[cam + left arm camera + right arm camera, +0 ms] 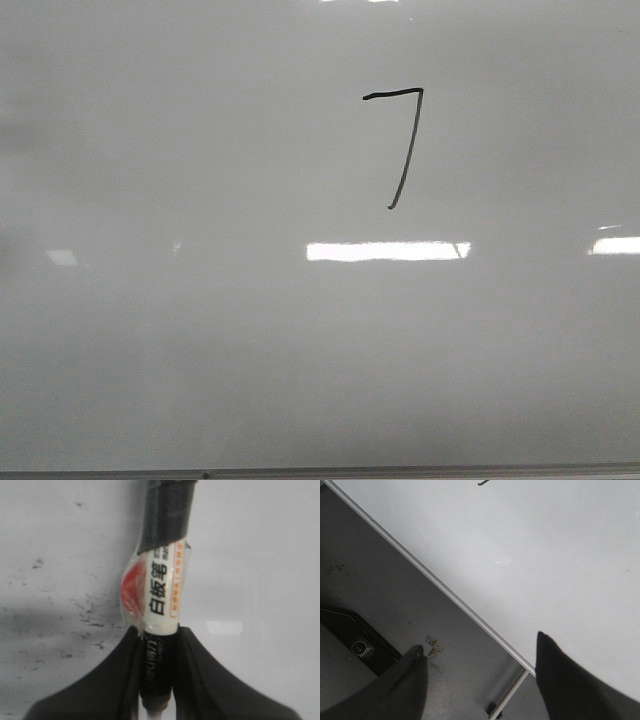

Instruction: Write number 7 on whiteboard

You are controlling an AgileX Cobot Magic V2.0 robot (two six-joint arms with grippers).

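- The large glossy pale grey-white whiteboard (200,350) fills the front view, with a thin grey metal edge along its near side.
- The number 7 (400,140), a thin black hand-drawn marker figure, sits in the upper middle of the board, a little right of centre; it has a short horizontal top stroke and a long downstroke slanting back toward the left.
- Bright white rectangular light reflections (388,251) lie on the board just below the figure, with fainter ones to either side.
- No arm shows in the front view.
- In the left wrist view, the left gripper (157,680) has its jaws clenched on a whiteboard marker (162,595) with a black barrel and a white-and-orange label printed with Chinese characters; the upper part is wrapped in black tape.
- Behind the marker is a pale grey surface (55,580) flecked with dark smudges.
- In the right wrist view, the right gripper (480,675) has its black jaws spread wide, grasping nothing.
- That gripper hangs over the board's metal edge, one finger above the board and the other above a dark grey floor (375,585).
- The tail of a black stroke shows at the far edge of the right wrist view.
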